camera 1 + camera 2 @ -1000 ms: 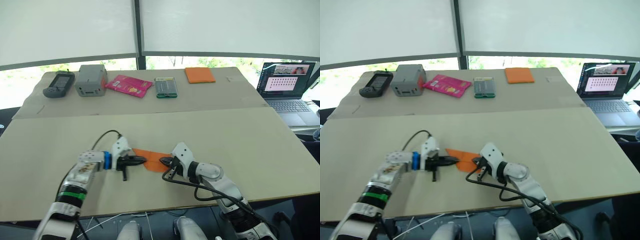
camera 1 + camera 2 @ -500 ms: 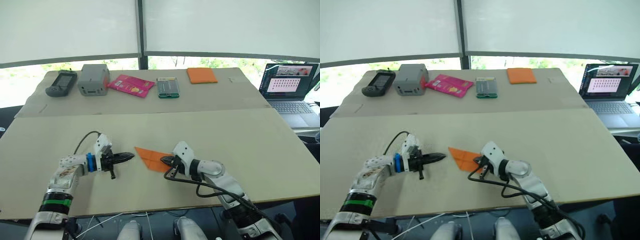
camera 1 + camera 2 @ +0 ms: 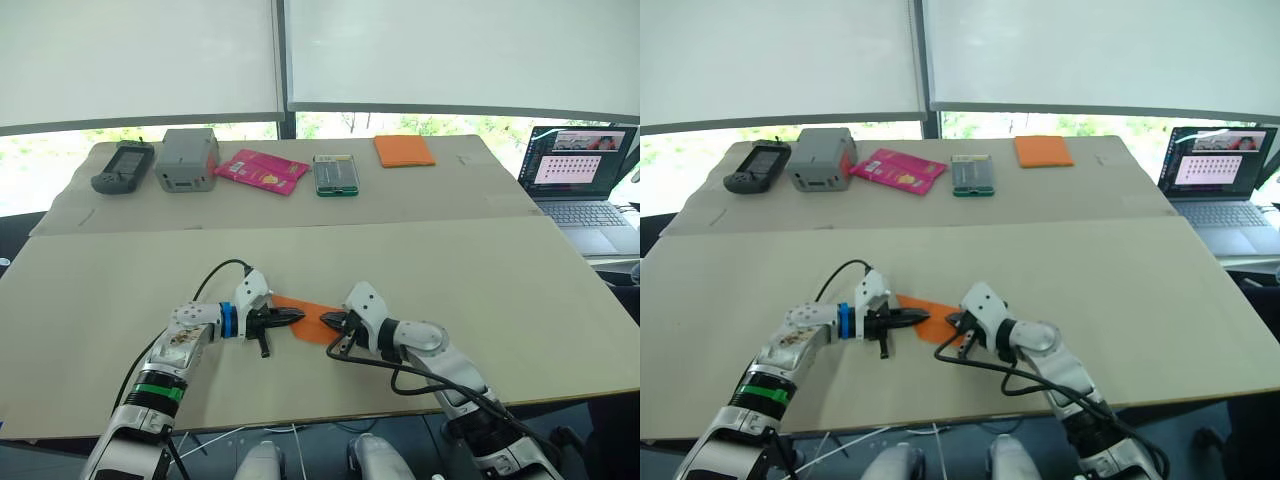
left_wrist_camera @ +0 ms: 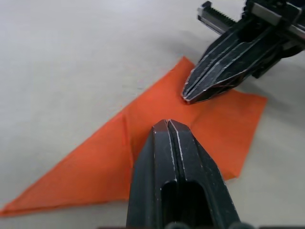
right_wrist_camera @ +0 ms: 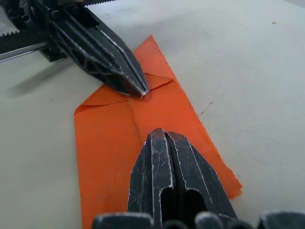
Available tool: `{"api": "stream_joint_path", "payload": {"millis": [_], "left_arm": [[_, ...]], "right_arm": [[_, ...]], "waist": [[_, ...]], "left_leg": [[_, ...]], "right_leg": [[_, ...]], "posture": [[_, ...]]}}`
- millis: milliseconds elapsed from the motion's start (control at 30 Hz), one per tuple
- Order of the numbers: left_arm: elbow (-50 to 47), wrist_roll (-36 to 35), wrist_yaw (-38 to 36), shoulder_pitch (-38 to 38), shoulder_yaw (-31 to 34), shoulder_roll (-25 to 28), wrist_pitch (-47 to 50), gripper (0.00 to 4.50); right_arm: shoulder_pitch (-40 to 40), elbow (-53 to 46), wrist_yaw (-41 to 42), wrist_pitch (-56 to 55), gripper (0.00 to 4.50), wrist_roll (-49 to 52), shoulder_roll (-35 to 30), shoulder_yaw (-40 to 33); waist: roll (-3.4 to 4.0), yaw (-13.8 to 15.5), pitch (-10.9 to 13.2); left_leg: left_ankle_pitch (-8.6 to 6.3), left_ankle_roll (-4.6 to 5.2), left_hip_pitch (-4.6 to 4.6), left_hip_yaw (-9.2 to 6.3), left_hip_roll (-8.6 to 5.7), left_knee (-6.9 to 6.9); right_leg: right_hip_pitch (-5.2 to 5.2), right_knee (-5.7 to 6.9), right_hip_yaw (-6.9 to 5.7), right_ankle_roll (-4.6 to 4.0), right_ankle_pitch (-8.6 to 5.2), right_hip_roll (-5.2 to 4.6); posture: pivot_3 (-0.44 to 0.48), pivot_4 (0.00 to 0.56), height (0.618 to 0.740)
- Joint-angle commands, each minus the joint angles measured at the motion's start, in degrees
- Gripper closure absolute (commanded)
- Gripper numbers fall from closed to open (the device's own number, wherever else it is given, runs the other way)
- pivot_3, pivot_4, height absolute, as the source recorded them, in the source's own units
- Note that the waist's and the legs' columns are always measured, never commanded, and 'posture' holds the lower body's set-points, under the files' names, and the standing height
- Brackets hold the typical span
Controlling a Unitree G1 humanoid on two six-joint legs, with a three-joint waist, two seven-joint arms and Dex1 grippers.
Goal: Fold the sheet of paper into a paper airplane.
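Sheet of paper (image 3: 312, 318): orange, partly folded into a pointed wedge, lying flat on the near middle of the table (image 3: 500, 290).
Left hand (image 3: 294, 317): fingers pressed together, tip resting on the paper's left part. Half a second ago it stood clear to the left; it has since come back onto the sheet.
Right hand (image 3: 328, 320): fingers pressed together, tip down on the paper's right part.
Judgement: both tips pin the sheet, likely pressing a crease; airplane not yet finished.
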Motion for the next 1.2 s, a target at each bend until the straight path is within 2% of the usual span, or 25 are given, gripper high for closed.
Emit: {"api": "stream_joint_path", "payload": {"millis": [33,200,367,500,700,833,900,933,1000,1100,1133,1200], "left_arm": [[3.5,1.1,1.6,0.7,3.3,4.1,0.2,4.5],[0.6,-1.9,-0.7,4.2,5.9,7.0,2.4,4.5],[-6.9,-8.4,-1.7,5.8,9.2,5.4,5.6,4.5],[-12.8,-11.3,-2.7,7.5,10.2,6.3,8.7,4.5],[-16.4,-6.8,-2.2,10.3,8.4,11.7,8.4,4.5],[-19.0,-8.1,-1.9,11.5,10.0,14.0,11.6,4.5],[-19.7,-8.4,-1.6,11.9,10.4,14.2,12.0,4.5],[-20.2,-8.6,-1.3,12.2,10.8,14.3,12.3,4.09],[-20.7,-8.7,-0.7,12.4,11.3,14.2,12.5,3.72],[-21.7,-8.2,1.1,13.0,11.8,14.2,12.1,2.68],[-22.1,-8.3,1.3,13.3,11.9,14.3,12.4,2.36],[-23.2,-8.7,1.4,14.1,12.0,14.8,13.1,2.36]], "right_arm": [[1.8,1.6,-0.2,3.0,4.47,-0.9,-1.2,0.2],[1.4,2.2,0.0,2.5,4.47,-1.0,-1.2,0.1],[0.8,1.8,1.0,0.6,4.47,0.9,-0.6,-1.4],[0.4,-2.2,2.9,0.3,4.47,3.7,-2.3,-4.5],[-0.3,-9.4,7.9,3.4,4.47,11.4,-6.7,-10.3],[-2.2,-10.8,10.5,11.1,3.25,16.3,-11.5,-14.3],[-2.9,-10.0,10.0,13.0,2.55,17.2,-11.9,-14.8],[-3.7,-9.0,9.0,14.9,2.08,18.1,-11.2,-15.4],[-4.8,-7.6,8.1,18.1,1.52,19.9,-10.2,-16.3],[-6.1,-5.3,8.6,27.6,0.51,25.9,-7.7,-16.9],[-6.5,-4.3,8.9,28.7,0.45,26.1,-7.3,-16.0],[-7.6,-2.0,8.0,30.1,0.45,27.1,-5.4,-16.5]], "waist": [[0.0,-0.1,0.0],[0.03,-0.3,0.0],[0.01,-0.2,0.0],[0.0,0.0,0.0],[0.07,-0.3,0.1],[0.03,-0.1,0.2],[0.03,0.1,0.2],[0.03,0.1,0.2],[0.03,0.0,0.2],[0.03,0.0,0.2],[0.03,-0.1,0.2],[0.03,-0.1,0.2]], "left_leg": [[0.0,0.0,0.01,0.0,0.01,0.0],[-0.01,0.01,0.03,0.01,0.06,-0.06],[-0.01,0.01,0.02,0.01,0.06,-0.06],[0.0,0.0,-0.11,0.0,0.05,-0.06],[-0.04,0.05,-0.23,0.02,0.05,-0.06],[-0.04,0.05,-0.31,-0.01,0.05,-0.06],[-0.04,0.05,-0.31,0.0,0.05,-0.06],[-0.04,0.05,-0.32,-0.01,0.05,-0.06],[-0.04,0.06,-0.35,0.0,0.06,-0.06],[-0.04,0.06,-0.47,0.0,0.07,-0.06],[-0.04,0.06,-0.48,0.0,0.06,-0.06],[-0.04,0.06,-0.5,-0.01,0.06,-0.06]], "right_leg": [[0.0,0.0,0.0,0.0,0.0,0.01],[-0.03,0.0,-0.01,-0.04,-0.03,0.02],[-0.04,0.0,-0.01,-0.05,-0.03,-0.01],[-0.14,0.0,-0.03,-0.04,-0.02,-0.01],[-0.25,-0.05,0.0,-0.03,-0.03,0.0],[-0.3,-0.06,-0.03,-0.04,-0.03,-0.01],[-0.3,-0.09,-0.05,-0.05,-0.04,-0.04],[-0.3,-0.11,-0.06,-0.06,-0.05,-0.03],[-0.32,-0.1,-0.06,-0.06,-0.05,-0.02],[-0.44,-0.07,-0.05,-0.06,-0.04,-0.02],[-0.46,-0.07,-0.05,-0.06,-0.04,-0.02],[-0.46,-0.08,-0.05,-0.06,-0.03,-0.02]], "posture": [[0.0,0.15,0.74],[0.0,0.15,0.74],[0.0,0.15,0.74],[0.0,0.15,0.74],[0.0,0.15,0.74],[0.0,0.15,0.74],[0.0,0.15,0.74],[0.0,0.15,0.74],[0.0,0.15,0.74],[0.0,0.15,0.74],[0.0,0.15,0.74],[0.0,0.15,0.74]]}}
